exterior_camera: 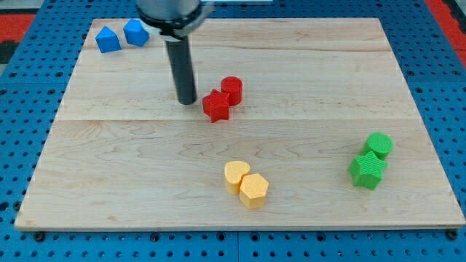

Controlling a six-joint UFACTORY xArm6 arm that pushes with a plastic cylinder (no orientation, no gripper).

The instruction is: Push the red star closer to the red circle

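The red star (215,106) lies near the middle of the wooden board (116,145), touching the red circle (231,90), which sits just up and to its right. My tip (187,100) is on the board a short way to the left of the red star, with a small gap between them.
A blue house-shaped block (108,39) and a blue hexagon-like block (135,33) sit at the top left. A yellow heart (235,175) and yellow hexagon (254,191) touch at the bottom middle. A green circle (379,145) and green star (367,169) touch at the right.
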